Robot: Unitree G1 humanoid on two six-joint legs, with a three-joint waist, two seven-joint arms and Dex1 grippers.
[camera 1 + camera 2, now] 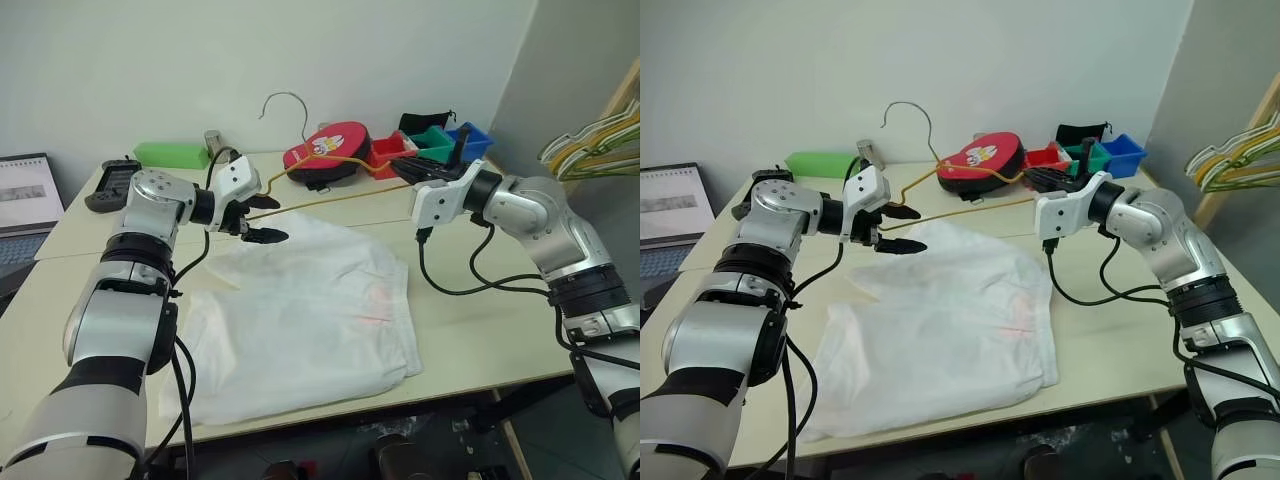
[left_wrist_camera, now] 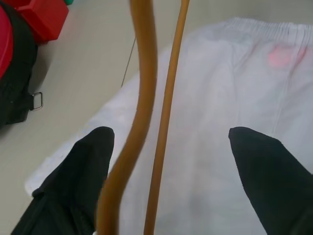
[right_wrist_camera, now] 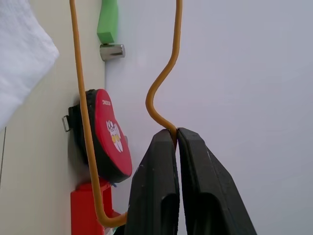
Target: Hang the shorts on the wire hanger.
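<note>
The white shorts (image 1: 310,320) lie spread flat on the table, their faint pink print (image 2: 279,55) near the waistband. Above their far edge hangs the yellow-orange wire hanger (image 1: 340,200), its grey hook (image 1: 285,97) pointing up. My right gripper (image 3: 174,132) is shut on the hanger's right end and holds it roughly level. My left gripper (image 2: 171,132) is open at the hanger's left end. Both hanger wires (image 2: 164,122) pass between its black fingers (image 2: 88,166), one wire close to a finger, with the shorts right below.
Behind the hanger, a red heart-shaped case (image 1: 328,150) and red, green and blue bins (image 1: 440,145) stand at the table's back. A green box (image 1: 172,153), a black device (image 1: 115,183) and a laptop (image 1: 25,200) are at the back left. More hangers (image 1: 595,145) hang at the right.
</note>
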